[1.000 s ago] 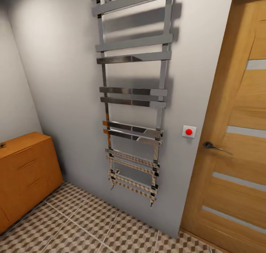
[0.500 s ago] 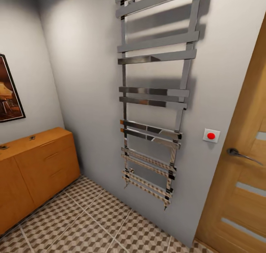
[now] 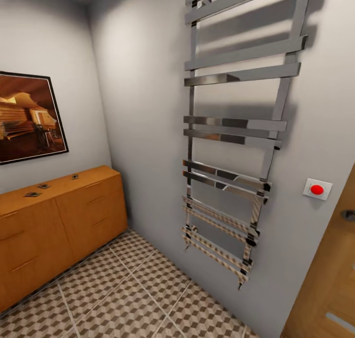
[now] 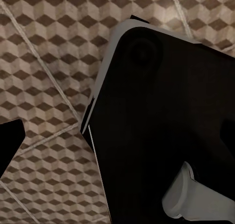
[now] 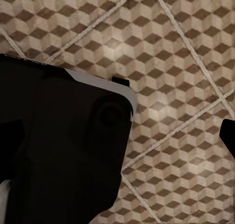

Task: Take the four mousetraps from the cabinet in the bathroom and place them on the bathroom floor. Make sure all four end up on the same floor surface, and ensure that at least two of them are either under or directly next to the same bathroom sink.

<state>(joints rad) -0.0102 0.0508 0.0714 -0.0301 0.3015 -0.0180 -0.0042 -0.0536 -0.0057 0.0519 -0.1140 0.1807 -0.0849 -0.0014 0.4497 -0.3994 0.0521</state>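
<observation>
The orange-brown wooden cabinet (image 3: 59,219) stands against the left wall in the head view. On its flat top lie three small flat mousetraps: one (image 3: 75,176) near the right end, one (image 3: 44,185) in the middle, one (image 3: 32,194) further left. The bathroom floor (image 3: 133,293) of cube-pattern tiles spreads in front of it. Both wrist views look down on the same tiles (image 4: 44,62) (image 5: 176,62) past a black robot part. A dark tip (image 4: 10,145) juts in at one edge of the left wrist view, another (image 5: 228,136) in the right wrist view. The sink is out of view.
A tall chrome towel radiator (image 3: 231,131) hangs on the grey wall ahead. Right of it is a white switch plate with a red button (image 3: 317,189), then a wooden door (image 3: 325,298) at the lower right. A framed picture (image 3: 27,116) hangs above the cabinet.
The camera has turned left: the radiator, red button and door have slid right in the picture. More of the cabinet, its mousetraps and the framed picture have come into view.
</observation>
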